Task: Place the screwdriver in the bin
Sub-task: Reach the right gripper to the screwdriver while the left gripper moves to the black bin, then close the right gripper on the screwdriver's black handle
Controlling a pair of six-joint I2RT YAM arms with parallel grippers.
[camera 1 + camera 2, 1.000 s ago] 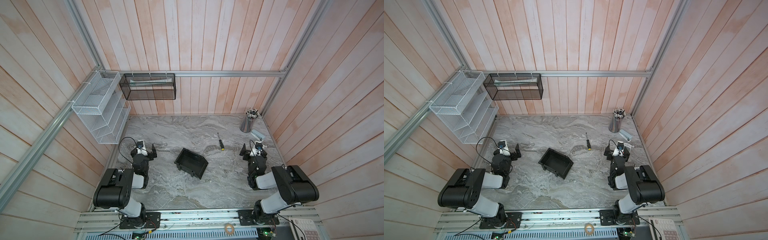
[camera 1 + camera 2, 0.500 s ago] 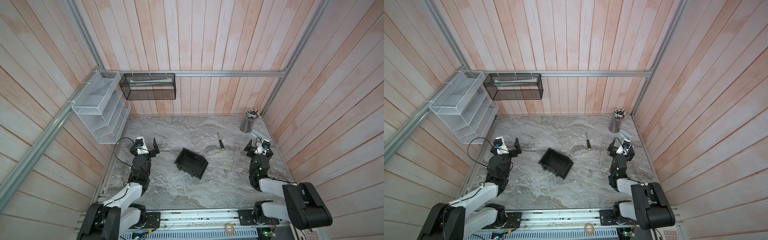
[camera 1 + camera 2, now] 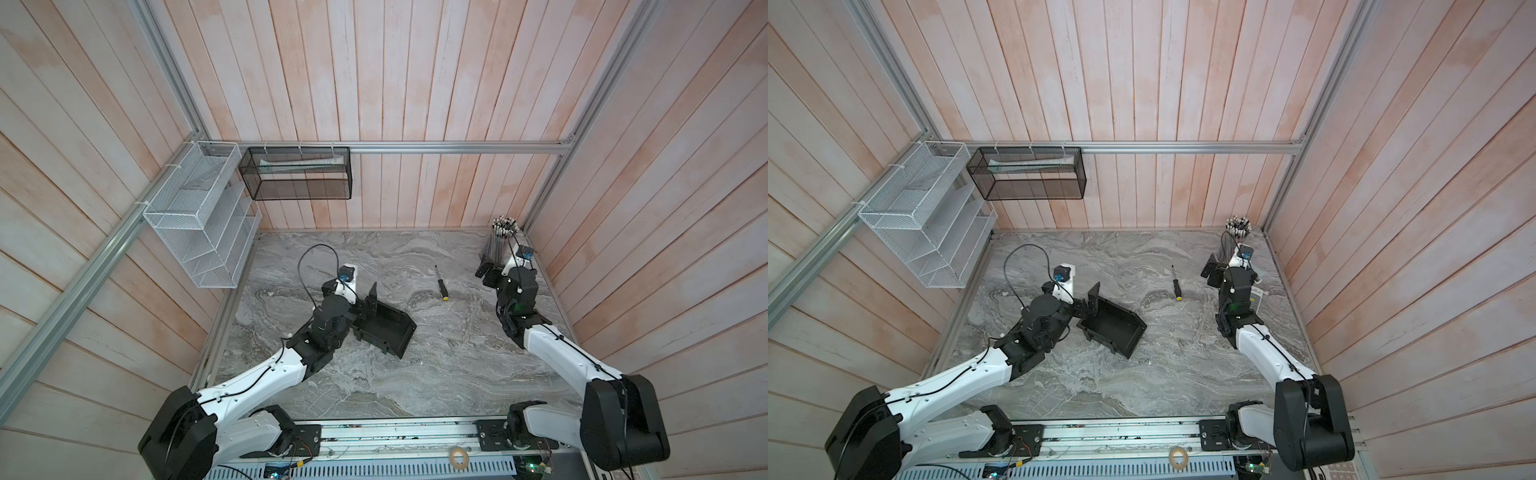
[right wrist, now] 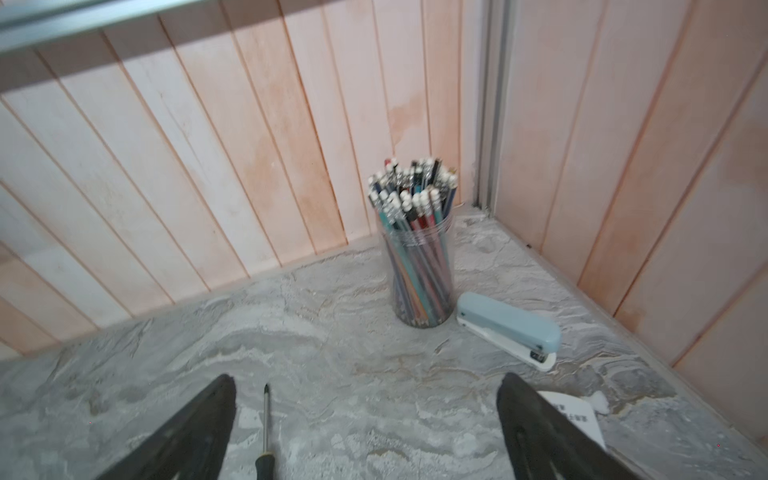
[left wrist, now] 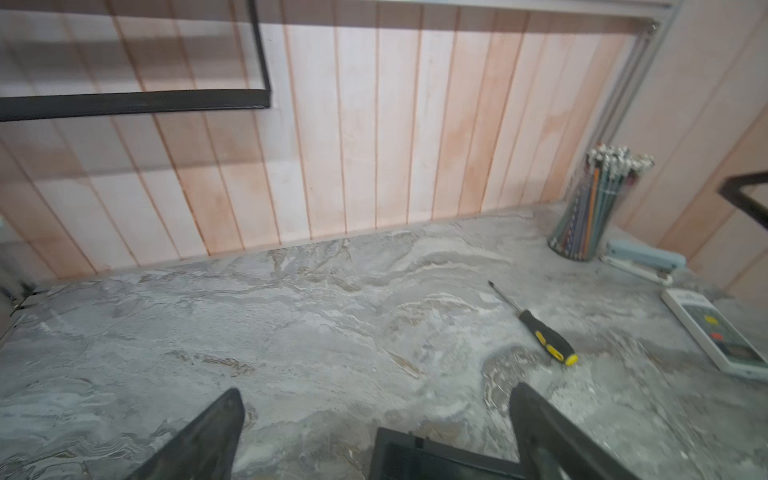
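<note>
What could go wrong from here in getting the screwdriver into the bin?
The slim screwdriver lies flat, off to one side of the open right tool: a pinch may slip or roll it. The pencil cup and stapler stand near that tool; a swing might hit them. The open left tool at the bin could nudge it.

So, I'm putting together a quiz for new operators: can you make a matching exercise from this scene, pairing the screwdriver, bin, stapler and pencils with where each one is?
Things:
1 screwdriver
2 bin
3 stapler
4 pencils

Places:
A upright in a clear cup, far right corner
B right by the open left end effector
C lying alone on the table, untouched
D lying beside that cup

Pairs: 1-C, 2-B, 3-D, 4-A
</note>
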